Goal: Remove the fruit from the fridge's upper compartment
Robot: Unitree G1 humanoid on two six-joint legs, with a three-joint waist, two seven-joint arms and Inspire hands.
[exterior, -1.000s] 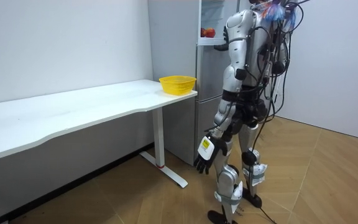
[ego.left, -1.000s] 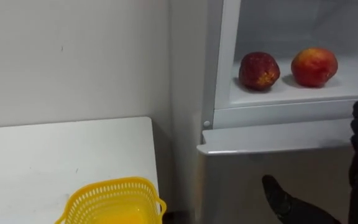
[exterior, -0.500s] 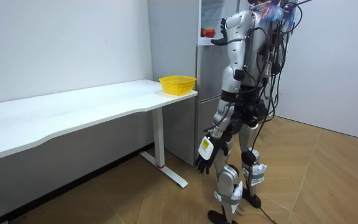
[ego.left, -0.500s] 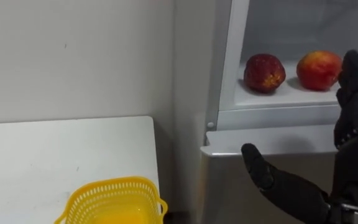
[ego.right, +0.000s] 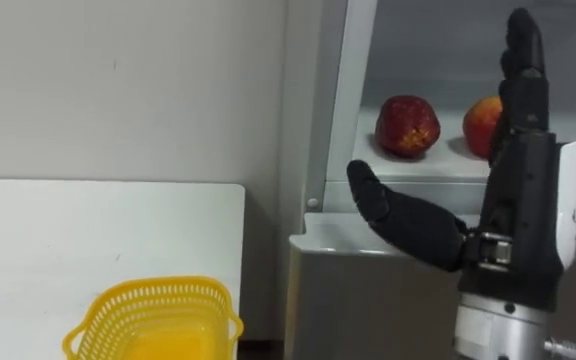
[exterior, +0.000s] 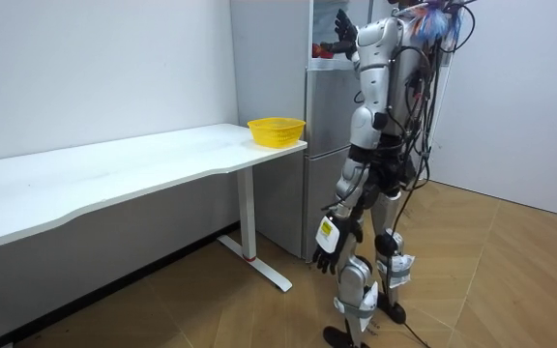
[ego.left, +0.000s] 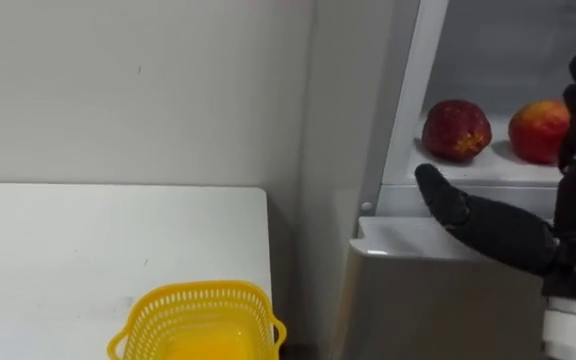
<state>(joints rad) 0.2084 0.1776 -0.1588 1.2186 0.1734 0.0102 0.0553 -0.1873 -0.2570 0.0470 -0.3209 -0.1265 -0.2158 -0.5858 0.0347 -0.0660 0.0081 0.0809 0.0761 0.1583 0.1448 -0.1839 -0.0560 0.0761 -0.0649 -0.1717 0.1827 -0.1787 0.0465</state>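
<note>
Just outside the upper compartment of the fridge (ego.right: 368, 300), the robot's right hand (ego.right: 516, 190) is raised at the right of the frame, fingers straight & pointing up, thumb spread wide toward frame ctr, holding nothing. 2 apples sit on the white shelf (ego.right: 383, 160) at upper right: a dark red apple (ego.right: 409, 126), clear of the hand, & a red-yellow apple (ego.right: 480, 127) partly behind the fingers; contact can't be told. Room view: robot stands upright facing the fridge, left hand (exterior: 328, 246) low by its thigh at btm ctr, fingers hanging loose, empty. A yellow basket (ego.right: 153, 288) sits on the white table (ego.right: 58, 230), at the corner nearest the fridge, btm left of the eye views.
</note>
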